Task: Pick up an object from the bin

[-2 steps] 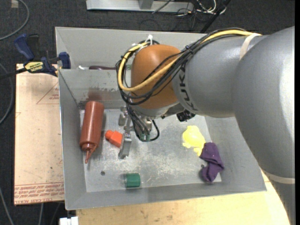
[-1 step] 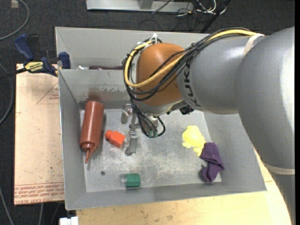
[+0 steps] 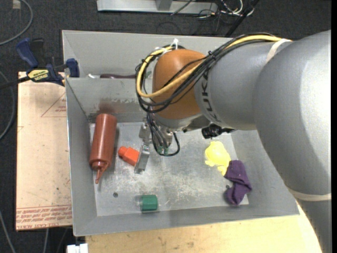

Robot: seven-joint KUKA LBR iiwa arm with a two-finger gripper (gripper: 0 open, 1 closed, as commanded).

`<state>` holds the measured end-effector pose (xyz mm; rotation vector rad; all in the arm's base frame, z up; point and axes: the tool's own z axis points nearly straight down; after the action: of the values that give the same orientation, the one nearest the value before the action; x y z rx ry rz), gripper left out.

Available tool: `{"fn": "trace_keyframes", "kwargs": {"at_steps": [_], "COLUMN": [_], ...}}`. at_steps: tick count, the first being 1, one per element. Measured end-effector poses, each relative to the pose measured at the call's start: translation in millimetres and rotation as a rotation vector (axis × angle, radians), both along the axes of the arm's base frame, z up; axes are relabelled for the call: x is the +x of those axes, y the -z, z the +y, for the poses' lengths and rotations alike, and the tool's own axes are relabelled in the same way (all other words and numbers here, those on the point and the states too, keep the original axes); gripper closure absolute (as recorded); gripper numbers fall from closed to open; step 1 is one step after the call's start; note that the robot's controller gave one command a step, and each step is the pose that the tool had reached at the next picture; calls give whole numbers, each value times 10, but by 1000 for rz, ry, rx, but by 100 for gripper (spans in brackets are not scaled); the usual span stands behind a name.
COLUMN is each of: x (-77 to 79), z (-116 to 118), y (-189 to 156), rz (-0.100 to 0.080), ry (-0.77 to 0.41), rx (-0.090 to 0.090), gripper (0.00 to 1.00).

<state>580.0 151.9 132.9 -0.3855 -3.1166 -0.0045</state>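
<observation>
Shows gripper down just beside small orange piece, seemingly placed to grasp it; cannot tell jaws' state.

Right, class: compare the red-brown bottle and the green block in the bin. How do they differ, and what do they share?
Colour: the bottle is red-brown, the block green. Size: the bottle is far longer than the block. Shape: the bottle is a tube with a thin nozzle, the block squat and boxy. Place: the bottle lies by the left wall, the block by the near wall. Both rest on the floor of the bin.
</observation>
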Motion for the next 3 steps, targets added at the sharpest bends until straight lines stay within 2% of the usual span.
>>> {"fn": "trace_keyframes", "kwargs": {"at_steps": [1, 2, 3], "x": [16, -7, -7], "z": [74, 187, 186], "y": [309, 624, 622], "rz": [-8, -1, -2], "ry": [-37, 25, 25], "rx": [1, 0, 0], "gripper": [0, 100, 100]}}
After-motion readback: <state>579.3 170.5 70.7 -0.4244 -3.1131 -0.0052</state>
